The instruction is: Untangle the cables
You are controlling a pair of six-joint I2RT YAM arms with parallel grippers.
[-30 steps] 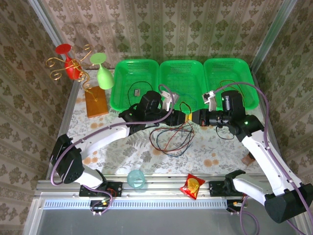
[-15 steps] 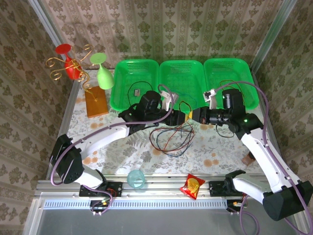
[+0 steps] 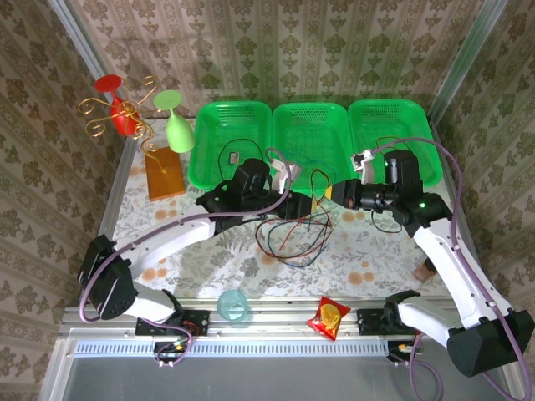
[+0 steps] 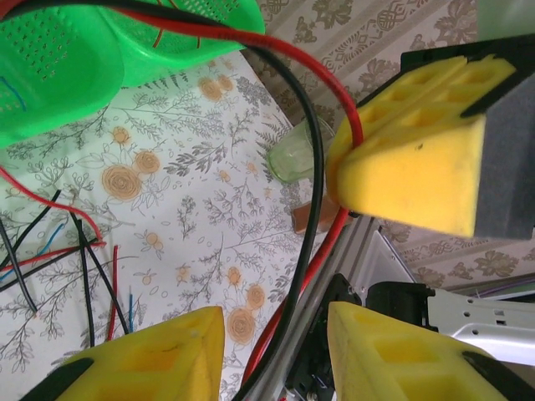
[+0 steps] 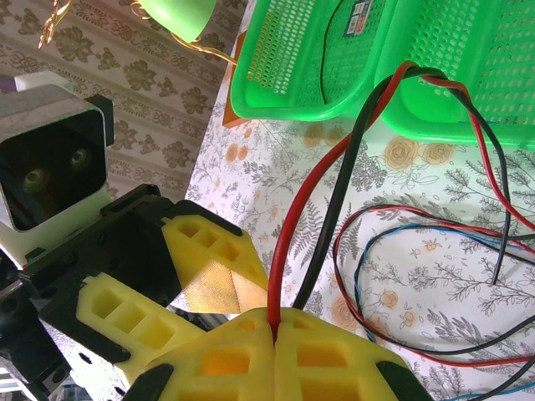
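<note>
- While the right gripper (image 5: 274, 322) is pinched tight on only the red strand of a red-and-black pair, the left gripper (image 4: 276, 347) stands spread, with that pair running loose through its gap.
- Position: the cables (image 3: 292, 238) lie as a loose heap of black, red and blue loops on the table (image 3: 209, 259), at 6 o'clock from the middle basket (image 3: 311, 134). One pair rises toward 12 o'clock, up to the two grippers.
- Handling, judged: very light, limp, smooth-sheathed. Strands will likely slip through the pads unless squeezed, and the loops will snag one another.
- Hold, judged: take a single strand at the heap's 12 o'clock edge, where it leaves the tangle, and draw slowly.
</note>
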